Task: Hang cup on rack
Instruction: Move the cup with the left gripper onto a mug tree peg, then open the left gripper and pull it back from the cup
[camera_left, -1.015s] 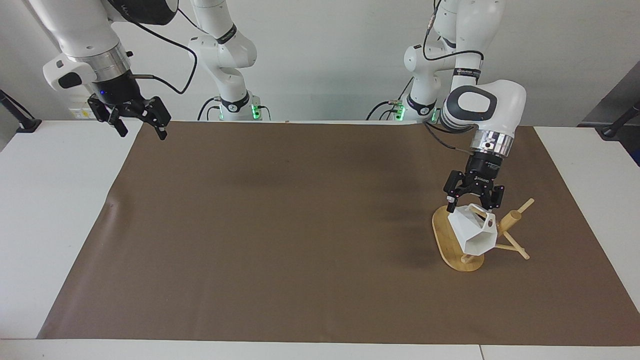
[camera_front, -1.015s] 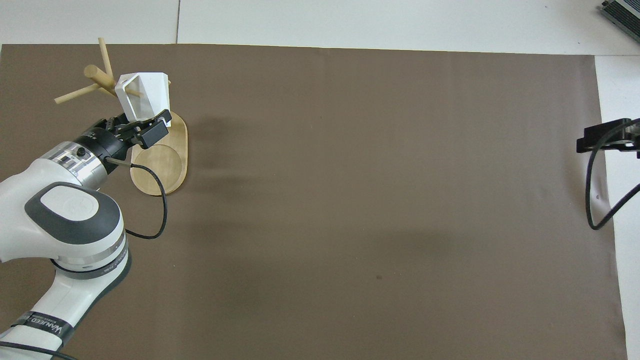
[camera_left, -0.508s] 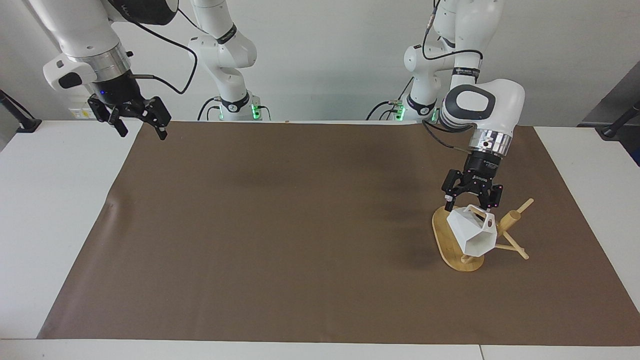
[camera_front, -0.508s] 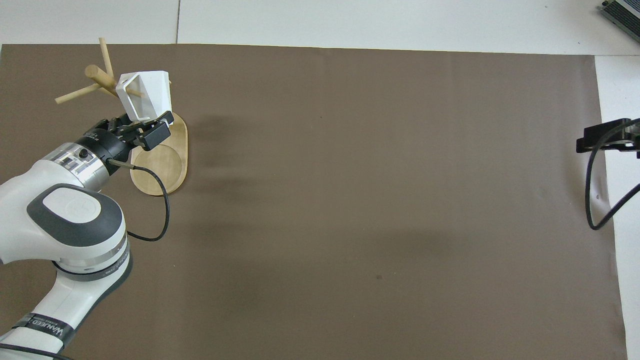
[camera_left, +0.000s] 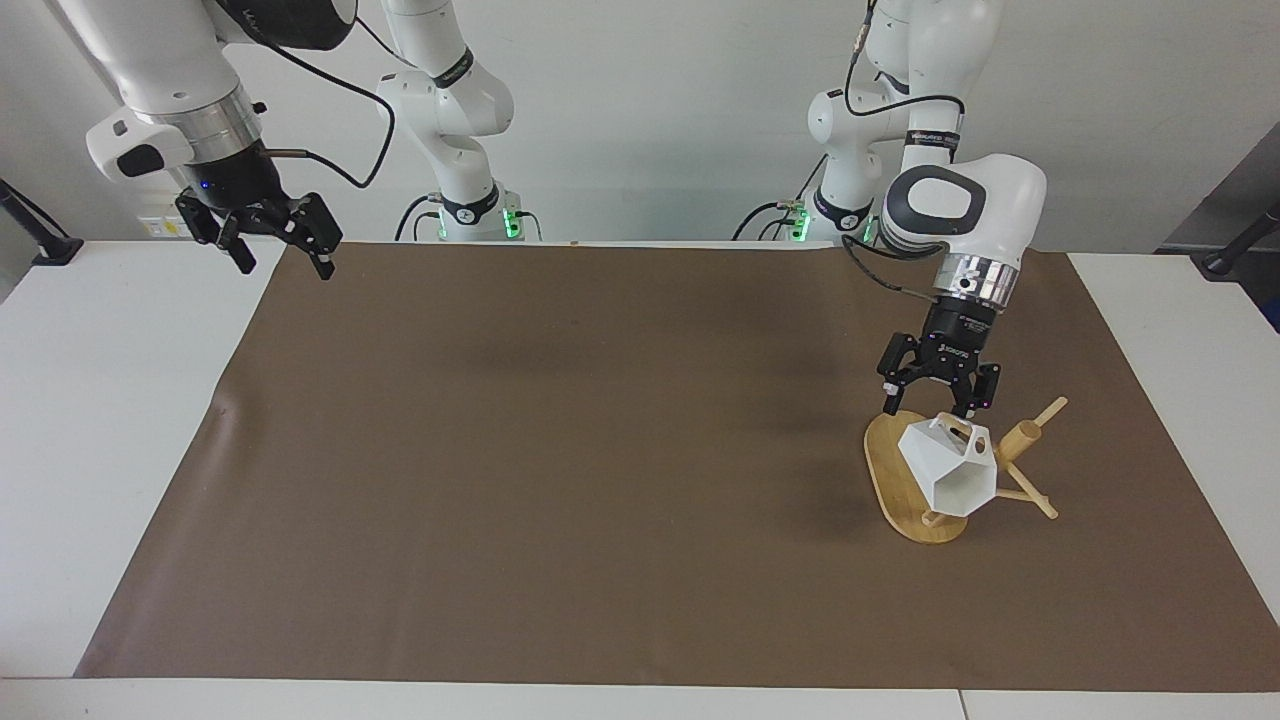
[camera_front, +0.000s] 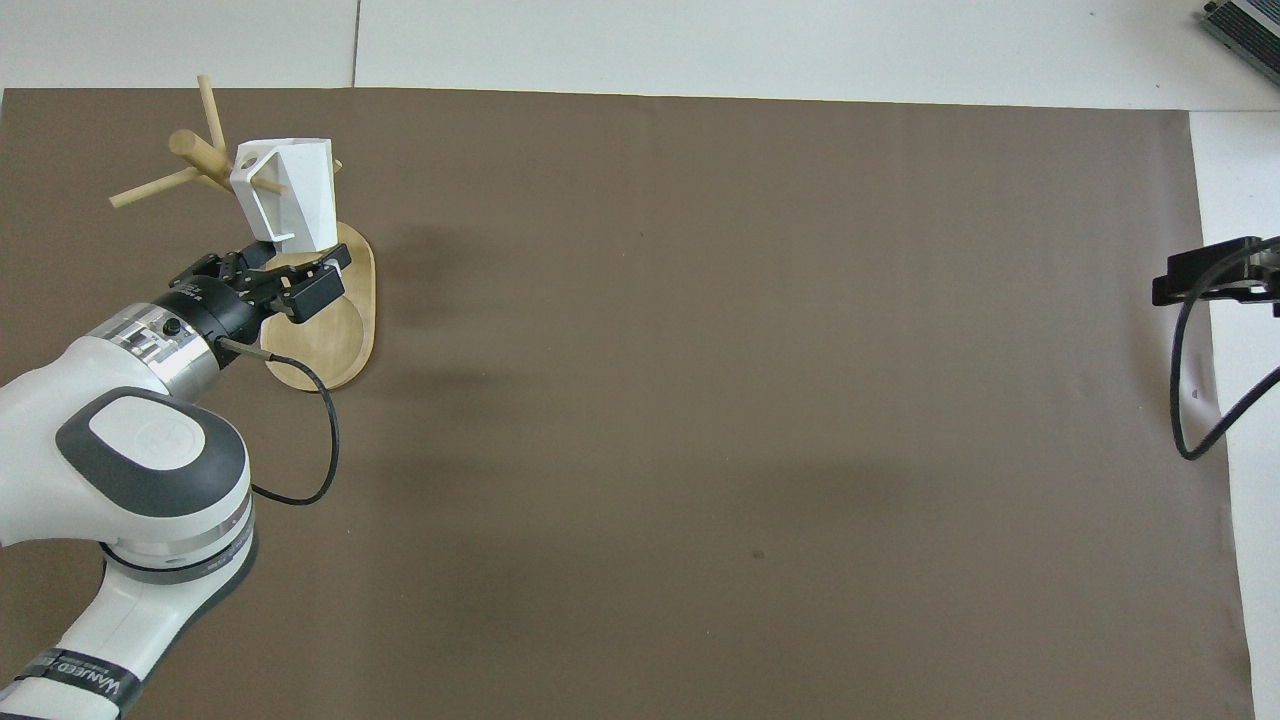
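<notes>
- right gripper (camera_left: 283, 247) first: parked high over the table edge at the right arm's end, jaws wide apart and empty. i've got it waiting there so it stays out of the working arm's way.
- left gripper (camera_left: 938, 401) is the one i'm driving. it hangs over the rack's base, just above the cup, and in the facing view there's a sliver of air between the fingertips and the white body. jaws spread, nothing in them.
- from above, that left gripper (camera_front: 292, 270) sits over the wooden base with the cup just past its tips, so i read it as clear of the cup.
- the rack (camera_left: 905, 490) stands toward the left arm's end of the brown mat (camera_left: 560, 450), oval base flat down, post leaning up with thin pegs fanned out.
- the cup (camera_left: 949, 467) is on the rack: a peg runs through its small handle, and the body dangles tilted with the mouth facing away from the robots and slightly down. that tilt is just its weight hanging off the handle.
- overhead agrees: cup (camera_front: 285, 193) threaded on a peg beside the post, rack (camera_front: 335, 330) base underneath.
- my call: the hang looks done. what's left is backing the open jaws away from the cup, toward my own side, without clipping the handle or nudging a peg.
</notes>
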